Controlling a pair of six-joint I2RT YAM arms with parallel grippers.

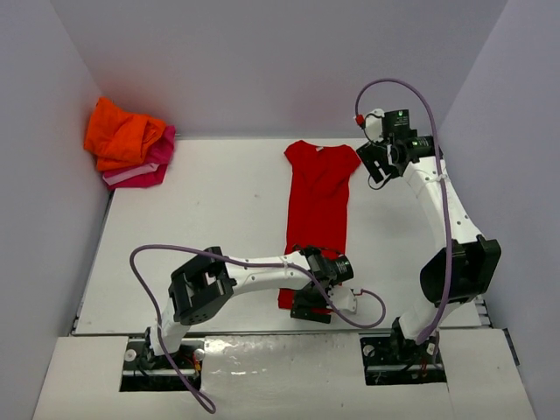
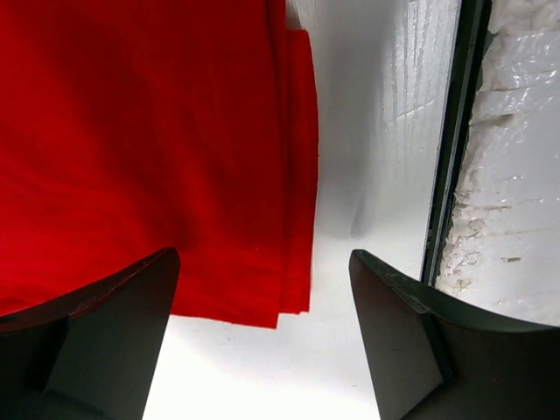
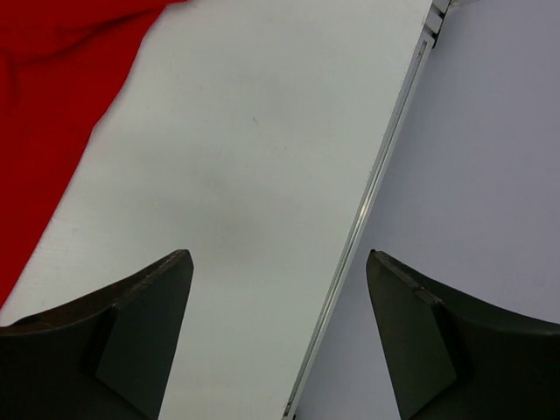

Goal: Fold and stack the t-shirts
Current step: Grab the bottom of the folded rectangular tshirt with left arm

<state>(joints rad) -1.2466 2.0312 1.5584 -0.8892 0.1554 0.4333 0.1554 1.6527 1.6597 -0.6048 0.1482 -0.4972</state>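
The red t-shirt (image 1: 317,197) lies flat in the middle of the table, sides folded in, neck toward the back. My left gripper (image 1: 317,302) is open just above its near hem; in the left wrist view the hem corner (image 2: 262,289) sits between the fingers (image 2: 105,332). My right gripper (image 1: 376,162) is open and empty, raised beside the shirt's right sleeve; the right wrist view shows red cloth (image 3: 44,105) at the left. The orange t-shirt (image 1: 122,131) lies crumpled on the pink t-shirt (image 1: 153,166) in the back left corner.
Grey walls enclose the white table (image 1: 201,227) on three sides. The table's right edge (image 3: 376,192) runs close to my right gripper. A dark rail (image 2: 451,140) and crinkled white wrap (image 2: 516,131) border the near edge.
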